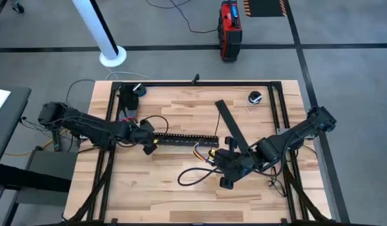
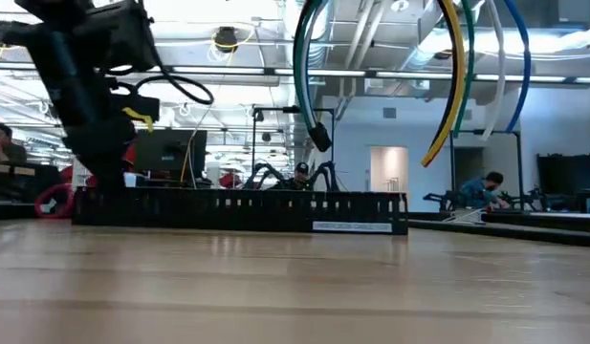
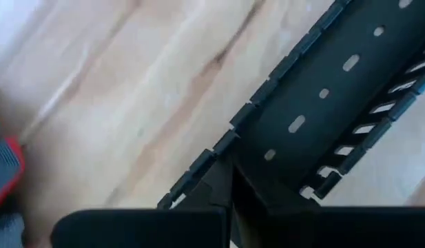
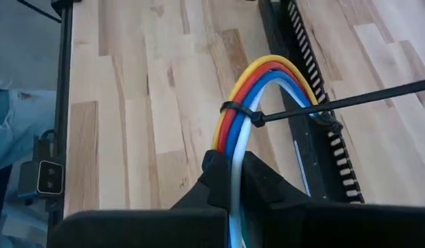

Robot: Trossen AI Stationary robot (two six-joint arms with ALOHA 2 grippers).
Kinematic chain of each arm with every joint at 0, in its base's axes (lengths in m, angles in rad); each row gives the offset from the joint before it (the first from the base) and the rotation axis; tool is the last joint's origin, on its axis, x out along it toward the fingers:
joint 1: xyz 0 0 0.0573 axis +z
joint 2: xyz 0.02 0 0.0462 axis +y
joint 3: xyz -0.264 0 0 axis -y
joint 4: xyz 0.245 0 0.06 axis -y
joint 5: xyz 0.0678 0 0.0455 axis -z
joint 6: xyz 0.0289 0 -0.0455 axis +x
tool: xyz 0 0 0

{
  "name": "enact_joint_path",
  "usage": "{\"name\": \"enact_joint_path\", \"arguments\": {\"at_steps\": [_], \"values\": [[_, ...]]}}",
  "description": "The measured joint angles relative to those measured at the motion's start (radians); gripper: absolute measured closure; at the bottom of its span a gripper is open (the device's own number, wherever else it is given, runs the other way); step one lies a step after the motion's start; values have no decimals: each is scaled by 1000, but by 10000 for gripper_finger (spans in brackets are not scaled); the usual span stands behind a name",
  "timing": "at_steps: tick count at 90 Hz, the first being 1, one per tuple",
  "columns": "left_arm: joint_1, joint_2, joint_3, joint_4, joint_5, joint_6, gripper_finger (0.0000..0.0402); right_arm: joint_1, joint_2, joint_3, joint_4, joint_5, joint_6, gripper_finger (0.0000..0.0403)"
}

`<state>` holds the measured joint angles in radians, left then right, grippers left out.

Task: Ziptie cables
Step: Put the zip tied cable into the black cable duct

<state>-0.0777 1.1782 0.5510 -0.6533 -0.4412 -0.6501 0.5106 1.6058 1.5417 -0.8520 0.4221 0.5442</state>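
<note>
— What do we see of the left arm (image 1: pixel 86 125)?
— We see a black, bulky, jointed body with a thin black cable looping off it near the wrist, plus a small yellow mark by the gripper (image 1: pixel 149 145).
— And the right arm (image 1: pixel 287 139)?
— We find it the same matte black, with rounded joint housings.
— Up close, its fingers (image 4: pixel 267 186)?
— We see dark, smooth, angular plastic, tapering forward from a wide flat black base. The left fingers (image 3: pixel 219 186) look alike.

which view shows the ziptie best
The right wrist view: the ziptie is cinched around the cables held in the right tool, tail sticking out. The high view shows only the ziptie's thin tail and the cables, the low view their arcs; the left wrist view shows neither.
</note>
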Motion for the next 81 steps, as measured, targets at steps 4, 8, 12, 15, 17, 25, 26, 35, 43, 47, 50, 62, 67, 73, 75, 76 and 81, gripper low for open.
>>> {"name": "enact_joint_path", "arguments": {"at_steps": [4,8,12,15,17,25,26,35,43,47,50,62,67,73,75,76,81], "values": [[15,0,0,13,-1,27,401,0,0,0,0,1,0,403],[26,0,1,22,-4,42,401,0,0,0,0,2,0,403],[33,-2,6,21,-7,55,401,0,0,0,0,3,1,403],[35,-8,13,21,-8,68,401,0,0,0,0,3,3,403],[35,-13,18,22,-8,77,401,0,0,0,-1,3,5,403],[35,-28,51,25,-9,112,401,0,0,0,-3,3,5,403],[35,-30,54,25,-9,116,401,0,0,0,-3,3,5,403],[30,-55,89,22,-7,149,401,0,0,0,-4,3,5,403],[17,-81,109,48,6,198,401,0,0,0,-3,3,5,403],[8,-93,110,107,38,237,401,0,0,0,-3,4,5,403],[0,-101,111,167,73,281,401,0,0,0,-2,6,5,403],[-44,-108,114,422,187,542,388,0,0,0,0,19,5,403],[-62,-96,114,500,216,671,375,0,0,0,2,25,5,403],[-75,-75,114,573,242,782,355,0,0,0,13,25,5,403],[-76,-67,113,589,255,806,348,0,0,0,18,25,5,403],[-77,-63,113,599,260,815,344,0,0,0,21,25,4,403],[-77,-41,113,651,284,845,323,0,0,0,32,25,0,403]]}}
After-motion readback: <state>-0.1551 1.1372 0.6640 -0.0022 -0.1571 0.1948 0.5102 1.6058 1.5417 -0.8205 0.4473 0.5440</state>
